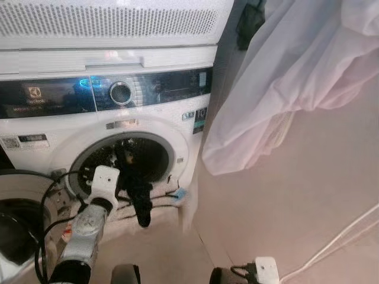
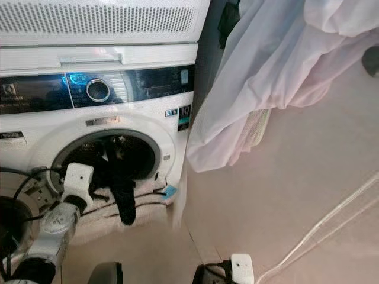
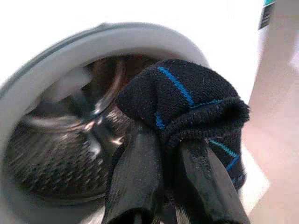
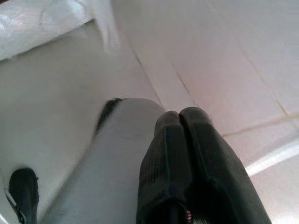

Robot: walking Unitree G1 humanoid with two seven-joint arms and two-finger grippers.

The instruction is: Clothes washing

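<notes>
A white front-loading washing machine (image 1: 118,94) stands ahead, its round drum opening (image 1: 151,155) uncovered. My left gripper (image 1: 125,177) is at the mouth of the drum, shut on a black sock (image 1: 141,204) with thin blue stripes that hangs down over the lower rim. In the left wrist view the sock (image 3: 187,98) is bunched over both fingers (image 3: 135,177), with the metal drum (image 3: 56,149) behind it. My right gripper (image 4: 180,119) hangs low over the floor, shut with nothing in it.
The washer's door (image 1: 18,219) hangs open at the left. A pale cloth (image 1: 163,204) lies over the drum's lower lip. A second white appliance (image 1: 106,23) is stacked on top. White fabric (image 1: 284,77) hangs at the right. A white cable (image 1: 343,236) crosses the tiled floor.
</notes>
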